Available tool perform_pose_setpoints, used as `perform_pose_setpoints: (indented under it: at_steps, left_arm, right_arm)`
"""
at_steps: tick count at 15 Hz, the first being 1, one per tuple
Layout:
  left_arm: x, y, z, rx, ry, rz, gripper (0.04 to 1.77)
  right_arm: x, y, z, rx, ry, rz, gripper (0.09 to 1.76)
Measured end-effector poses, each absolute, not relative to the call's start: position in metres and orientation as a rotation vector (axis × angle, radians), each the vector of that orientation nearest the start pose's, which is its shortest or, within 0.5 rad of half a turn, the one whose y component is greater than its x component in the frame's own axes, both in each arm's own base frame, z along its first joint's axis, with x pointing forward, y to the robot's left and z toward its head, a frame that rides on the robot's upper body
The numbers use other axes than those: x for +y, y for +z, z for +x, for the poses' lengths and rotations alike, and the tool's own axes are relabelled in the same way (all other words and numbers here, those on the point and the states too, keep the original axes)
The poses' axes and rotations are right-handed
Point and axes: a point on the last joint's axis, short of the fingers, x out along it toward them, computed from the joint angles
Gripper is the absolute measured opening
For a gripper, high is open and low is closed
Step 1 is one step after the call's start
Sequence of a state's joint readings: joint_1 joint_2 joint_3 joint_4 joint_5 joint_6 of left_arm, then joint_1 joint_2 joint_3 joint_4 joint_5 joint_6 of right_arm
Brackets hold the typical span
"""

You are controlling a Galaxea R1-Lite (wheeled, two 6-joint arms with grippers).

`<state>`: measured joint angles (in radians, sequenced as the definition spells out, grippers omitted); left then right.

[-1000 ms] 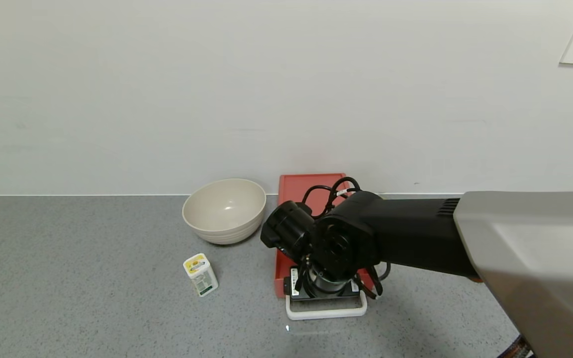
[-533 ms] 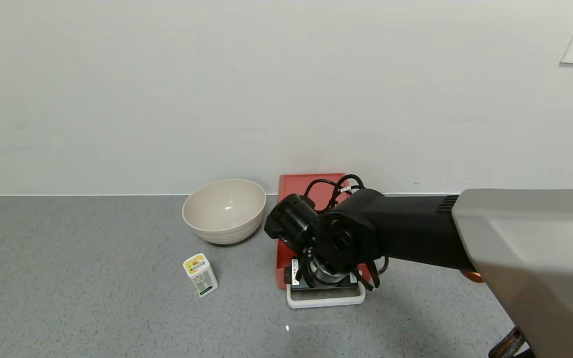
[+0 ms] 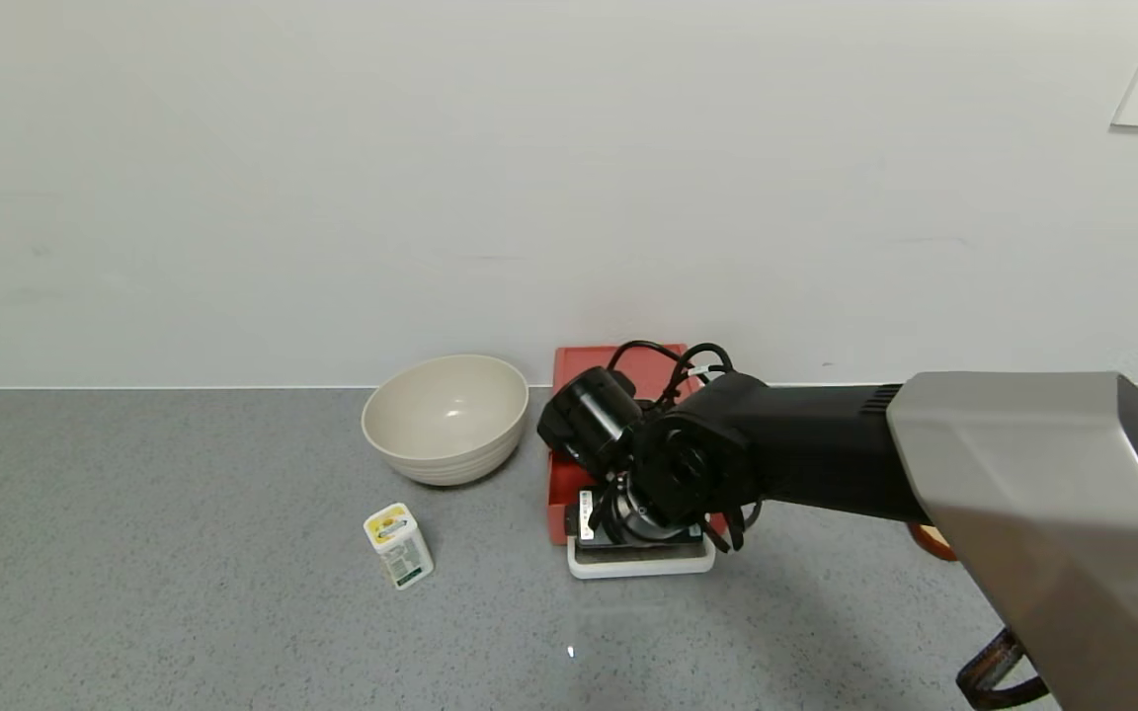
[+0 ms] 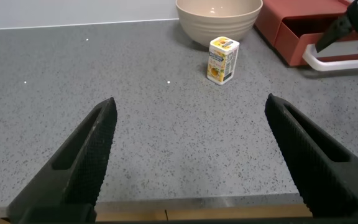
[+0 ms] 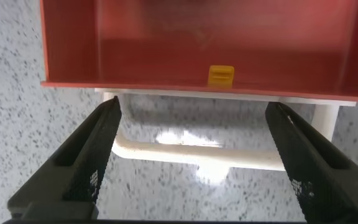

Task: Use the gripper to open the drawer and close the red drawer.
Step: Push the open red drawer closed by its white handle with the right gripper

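Observation:
The salmon-red drawer (image 3: 584, 370) stands by the wall, to the right of the bowl. Its tray is only slightly out, and the white loop handle (image 3: 640, 567) faces me. My right gripper (image 3: 640, 538) points down over the tray's front. In the right wrist view the right gripper (image 5: 194, 107) is open, one finger on each side of the handle (image 5: 197, 152). The red tray (image 5: 166, 43) there holds a small yellow piece (image 5: 221, 75). My left gripper (image 4: 190, 102) is open and empty over the counter's front edge, far from the drawer (image 4: 291, 25).
A beige bowl (image 3: 446, 417) stands left of the drawer. A small white and yellow bottle (image 3: 398, 545) stands in front of the bowl. The wall is right behind the drawer. A brown object (image 3: 925, 540) is partly hidden under my right arm.
The right gripper has moved toward the wall. The tray and its white handle have slid back into the red drawer with it. The left arm has not moved.

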<state>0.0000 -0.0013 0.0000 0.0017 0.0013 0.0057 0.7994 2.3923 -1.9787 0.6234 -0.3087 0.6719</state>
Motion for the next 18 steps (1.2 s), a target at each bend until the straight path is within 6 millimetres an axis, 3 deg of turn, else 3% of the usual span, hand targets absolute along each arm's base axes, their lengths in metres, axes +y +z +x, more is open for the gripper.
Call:
perform_pose_setpoints:
  at_steps: [7, 18]
  left_arm:
    - [0.000, 0.075, -0.023, 0.000, 0.000, 0.006, 1.72]
    - [0.000, 0.075, -0.023, 0.002, 0.001, 0.008, 1.72]
  right_arm:
    - [0.320, 0.112, 0.354, 0.872, 0.160, 0.086, 1.71]
    - [0.319, 0.104, 0.373, 0.789, 0.198, 0.062, 1.71]
